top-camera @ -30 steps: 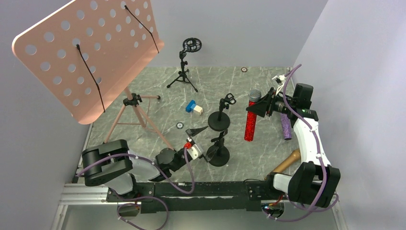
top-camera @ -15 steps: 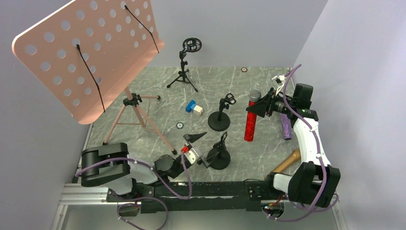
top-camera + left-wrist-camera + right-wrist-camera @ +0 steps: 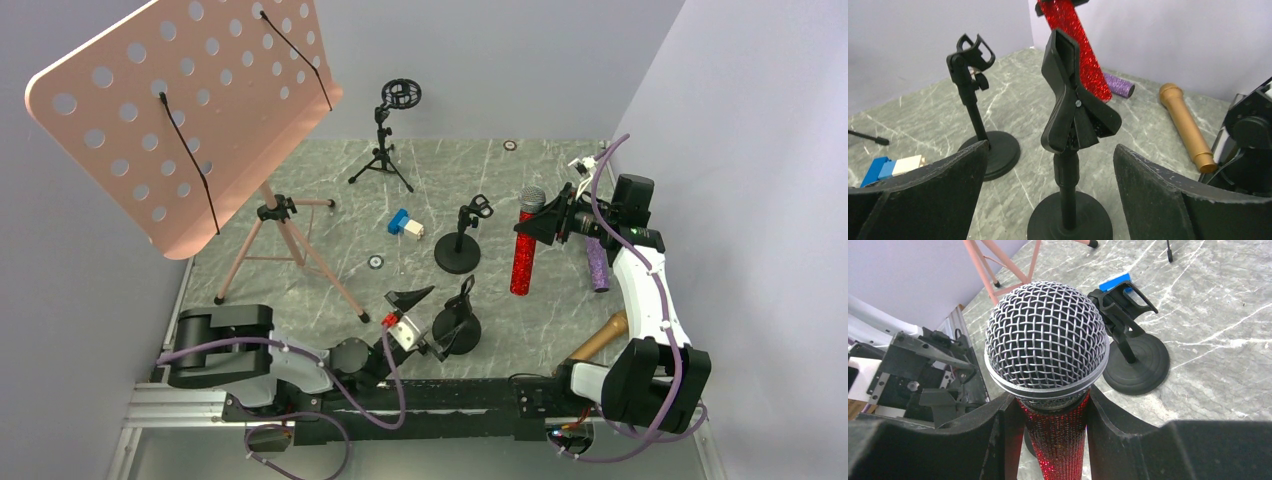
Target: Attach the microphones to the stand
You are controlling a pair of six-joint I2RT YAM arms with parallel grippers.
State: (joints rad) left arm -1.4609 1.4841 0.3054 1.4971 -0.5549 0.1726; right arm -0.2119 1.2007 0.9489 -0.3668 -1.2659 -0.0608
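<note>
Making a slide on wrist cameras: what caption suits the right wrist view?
Right tool grips the red glitter microphone near its top, an empty clip stand behind.

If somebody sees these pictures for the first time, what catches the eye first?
The big pink perforated music stand fills the far left. On the right, the right end effector holds the red glitter microphone upright. Near the arm bases, the open left end effector brackets a small black clip stand.

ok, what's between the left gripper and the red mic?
The nearer black mic stand. In the left wrist view its clip stands inside the open left gripper, with the red mic behind it.
</note>
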